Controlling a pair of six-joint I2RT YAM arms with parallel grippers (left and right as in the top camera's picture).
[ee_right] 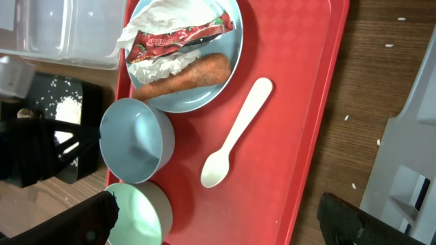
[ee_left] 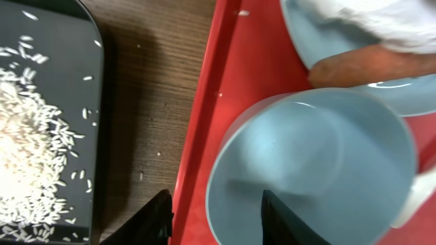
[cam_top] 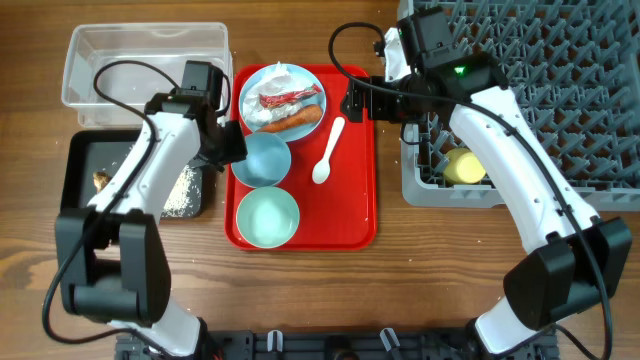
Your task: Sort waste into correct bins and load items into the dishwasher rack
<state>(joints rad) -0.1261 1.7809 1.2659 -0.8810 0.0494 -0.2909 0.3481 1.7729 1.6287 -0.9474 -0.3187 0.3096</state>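
Note:
My left gripper (cam_top: pixel 228 148) (ee_left: pixel 218 221) is open and straddles the left rim of the upper pale blue bowl (cam_top: pixel 265 160) (ee_left: pixel 320 163), one finger inside and one outside. The second bowl (cam_top: pixel 267 218) (ee_right: pixel 136 211) stands below it. The light-blue plate (cam_top: pixel 318 85) (ee_right: pixel 231 47) holds the red-and-white wrapper (cam_top: pixel 285 98) (ee_right: pixel 180 39), white tissue (cam_top: pixel 280 78) and the carrot (cam_top: pixel 295 122) (ee_right: pixel 184 77). The white spoon (cam_top: pixel 328 152) (ee_right: pixel 235 136) lies on the tray. My right gripper (cam_top: pixel 360 100) (ee_right: pixel 218 224) is wide open and empty above the tray. The yellow cup (cam_top: pixel 465 167) sits in the grey rack (cam_top: pixel 560 80).
Everything on the middle stands on a flat red tray (cam_top: pixel 350 210). The black tray (cam_top: pixel 80 150) at the left holds rice (cam_top: pixel 182 192) (ee_left: pixel 27 156) and a brown lump (cam_top: pixel 101 180). The clear tub (cam_top: pixel 145 55) is behind it. A few grains lie on the wooden table.

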